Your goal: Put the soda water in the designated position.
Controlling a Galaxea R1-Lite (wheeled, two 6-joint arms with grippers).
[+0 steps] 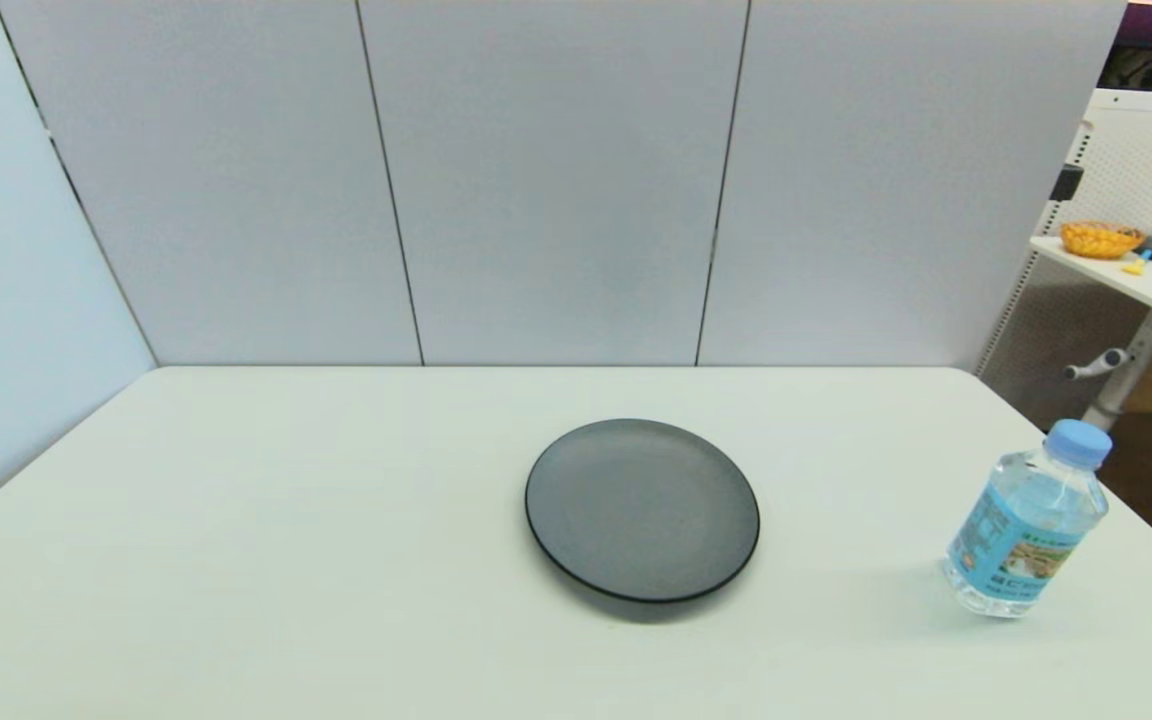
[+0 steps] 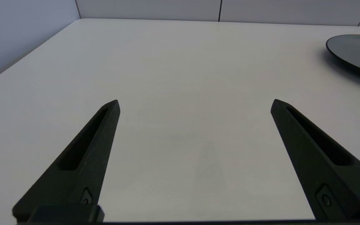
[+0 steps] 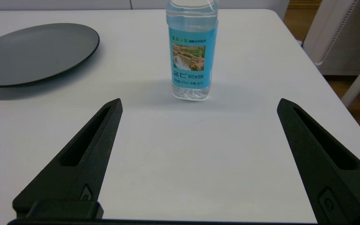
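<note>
Right gripper jaws spread, left gripper likewise; soda water upright, plate apart.

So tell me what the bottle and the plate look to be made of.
Soda water: likely clear, glossy plastic, liquid showing through, printed wrap label, matte blue cap. Plate: dark grey, matte with a faint sheen; ceramic or melamine, cannot tell which.

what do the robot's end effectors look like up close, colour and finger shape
Both match. The left end effector and the right end effector each have two long matte black fingers that taper from a wide base to a narrow tip. Each finger has a long recessed slot down its inner face and a small round fastener near the base. No cables or markings show, and the arms themselves are out of view.
</note>
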